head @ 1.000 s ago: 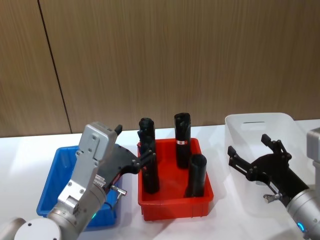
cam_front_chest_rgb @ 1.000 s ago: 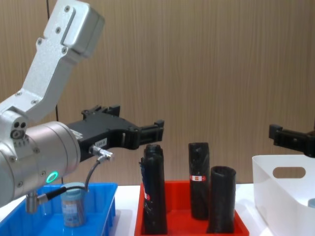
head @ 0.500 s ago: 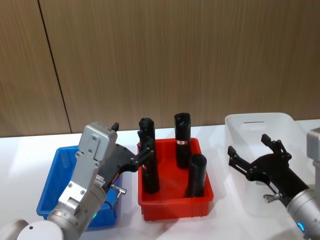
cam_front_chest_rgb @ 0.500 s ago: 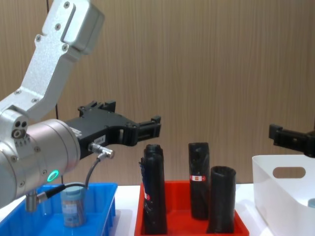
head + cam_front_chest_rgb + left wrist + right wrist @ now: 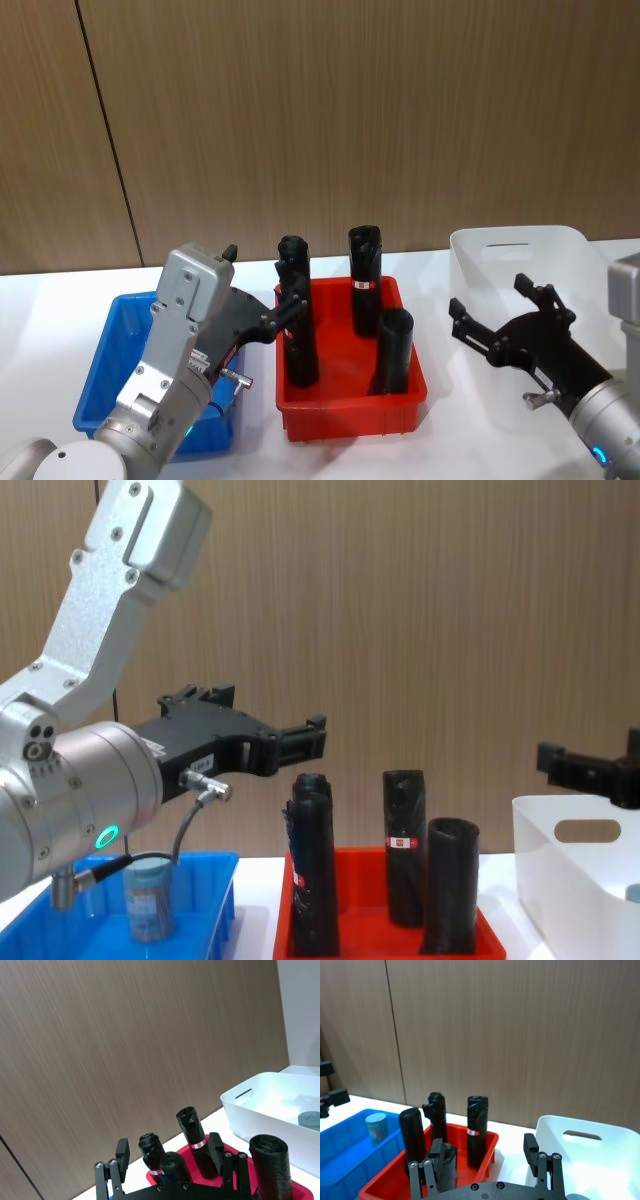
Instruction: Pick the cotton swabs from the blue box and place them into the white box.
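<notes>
**Right hand drifts left, off the white box**

Since half a second ago the right hand (image 5: 500, 318) has shifted left, fingers spread, hovering over the white box's (image 5: 520, 245) left rim at the bench's right end. One jar of cotton swabs (image 5: 148, 898) stands in the blue box (image 5: 115, 345) at the left end, beneath the left hand (image 5: 262, 292), which hangs spread and empty above the red tray's (image 5: 350, 412) left edge. Another jar (image 5: 309, 1120) lies inside the white box.

Tall black rolls (image 5: 364, 265) in the red tray (image 5: 352, 412) stand between the blue box (image 5: 108, 350) and white box (image 5: 520, 245); space above them's open.
</notes>
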You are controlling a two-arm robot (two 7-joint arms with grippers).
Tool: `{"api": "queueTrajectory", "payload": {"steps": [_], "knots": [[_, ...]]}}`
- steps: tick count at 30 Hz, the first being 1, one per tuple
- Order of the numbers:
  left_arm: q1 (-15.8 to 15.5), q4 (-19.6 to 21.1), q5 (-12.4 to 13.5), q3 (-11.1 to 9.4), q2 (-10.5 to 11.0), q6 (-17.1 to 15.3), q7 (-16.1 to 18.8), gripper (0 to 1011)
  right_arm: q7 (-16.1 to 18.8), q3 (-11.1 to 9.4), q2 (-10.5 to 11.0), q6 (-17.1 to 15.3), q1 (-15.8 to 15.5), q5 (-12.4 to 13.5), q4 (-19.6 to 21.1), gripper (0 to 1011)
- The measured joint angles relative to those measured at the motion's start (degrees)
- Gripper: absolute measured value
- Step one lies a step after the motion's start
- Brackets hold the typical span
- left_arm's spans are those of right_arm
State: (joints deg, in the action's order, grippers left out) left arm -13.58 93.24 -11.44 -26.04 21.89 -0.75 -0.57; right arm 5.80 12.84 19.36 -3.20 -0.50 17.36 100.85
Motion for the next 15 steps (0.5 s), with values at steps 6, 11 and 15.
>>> {"api": "queueTrajectory", "payload": {"steps": [6,11,15], "knots": [[-0.02,-0.01,-0.01,0.02,0.0,-0.01,-0.01,1004,2.6,0.03,-0.08,-1.74,0.83,0.53,-1.04,1001],[-0.02,-0.03,-0.03,0.02,0.0,-0.03,-0.02,1004,5.43,0.29,-0.34,-3.11,1.95,0.46,-2.6,1001],[-0.02,-0.05,-0.05,0.02,0.0,-0.05,-0.04,1004,7.56,0.57,-0.7,-3.92,2.99,0.07,-4.02,1001]]}}
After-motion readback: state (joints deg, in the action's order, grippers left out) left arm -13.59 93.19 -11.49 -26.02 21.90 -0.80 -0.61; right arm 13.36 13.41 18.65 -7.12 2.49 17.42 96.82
